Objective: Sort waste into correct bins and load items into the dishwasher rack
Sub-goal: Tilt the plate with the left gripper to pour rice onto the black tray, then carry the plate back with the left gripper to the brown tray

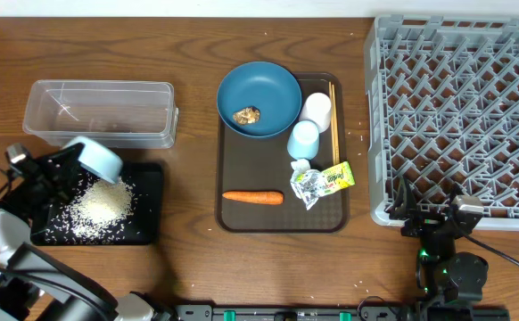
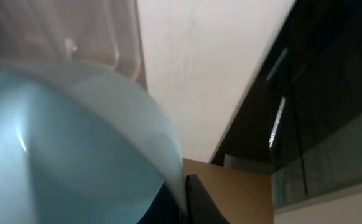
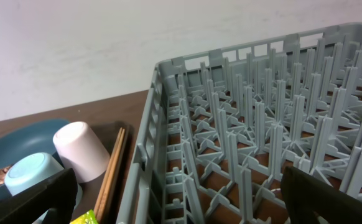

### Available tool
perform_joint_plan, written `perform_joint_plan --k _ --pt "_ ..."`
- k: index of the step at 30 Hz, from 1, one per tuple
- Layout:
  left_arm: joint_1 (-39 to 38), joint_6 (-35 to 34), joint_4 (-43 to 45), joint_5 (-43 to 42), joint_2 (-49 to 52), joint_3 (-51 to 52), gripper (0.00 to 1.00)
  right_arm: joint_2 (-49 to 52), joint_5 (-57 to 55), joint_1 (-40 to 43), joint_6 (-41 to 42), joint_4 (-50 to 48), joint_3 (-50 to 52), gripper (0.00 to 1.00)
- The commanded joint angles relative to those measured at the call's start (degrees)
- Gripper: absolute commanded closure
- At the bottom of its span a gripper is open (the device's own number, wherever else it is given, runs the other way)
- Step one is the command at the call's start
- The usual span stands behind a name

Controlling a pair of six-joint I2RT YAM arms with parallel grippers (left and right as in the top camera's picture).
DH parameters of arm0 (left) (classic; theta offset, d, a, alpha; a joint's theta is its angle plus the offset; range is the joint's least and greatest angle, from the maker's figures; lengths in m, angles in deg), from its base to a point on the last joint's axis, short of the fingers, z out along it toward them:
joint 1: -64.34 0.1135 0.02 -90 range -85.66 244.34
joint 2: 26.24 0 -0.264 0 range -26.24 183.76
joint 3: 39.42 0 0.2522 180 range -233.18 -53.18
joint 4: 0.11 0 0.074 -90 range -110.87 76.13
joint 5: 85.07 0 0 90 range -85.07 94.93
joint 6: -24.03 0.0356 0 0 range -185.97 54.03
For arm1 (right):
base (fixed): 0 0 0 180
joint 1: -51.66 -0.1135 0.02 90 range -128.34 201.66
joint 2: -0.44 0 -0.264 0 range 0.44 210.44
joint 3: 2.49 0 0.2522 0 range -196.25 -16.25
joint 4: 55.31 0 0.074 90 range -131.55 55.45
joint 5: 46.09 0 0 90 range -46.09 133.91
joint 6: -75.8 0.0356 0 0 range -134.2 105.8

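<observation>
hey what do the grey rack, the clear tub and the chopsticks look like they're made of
Grey rack: probably moulded plastic, matte; an even grey lattice of pegs.
Clear tub: thin plastic, glossy; see-through walls with soft highlights.
Chopsticks: apparently wood, light brown, no shine.

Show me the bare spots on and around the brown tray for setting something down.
On the brown tray, the left part is bare between the dark blue dish and the carrot. The table is bare between it and the black tray. Crowded: its right side, where the whitish cup, light blue cup, chopsticks and wrapper bunch.
</observation>
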Motion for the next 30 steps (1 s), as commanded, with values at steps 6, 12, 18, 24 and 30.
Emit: perform_joint_plan --k 6,12,18,24,30 --pt "1.6 -3.3 1.6 -3.8 -4.2 -0.3 0.94 -0.1 0.4 0.9 -0.2 0.2 0.1 0.01" --pt "1.5 -2.5 4.9 -3.7 -11.7 -0.3 0.94 -0.1 0.4 0.9 -0.2 0.2 0.1 0.01" --pt "-0.8 -4.2 5.6 0.9 -22.9 -0.4 0.94 -0.1 0.4 0.9 -0.2 0.2 0.1 0.01" --pt "-10.5 -4.4 5.6 5.2 -28.5 -0.4 0.94 -0.1 0.4 0.9 -0.2 0.2 0.1 0.01" --pt "-23.5 -5.0 4.2 15.6 -29.0 -0.4 0.94 -0.1 0.4 0.9 -0.2 0.2 0.1 0.01"
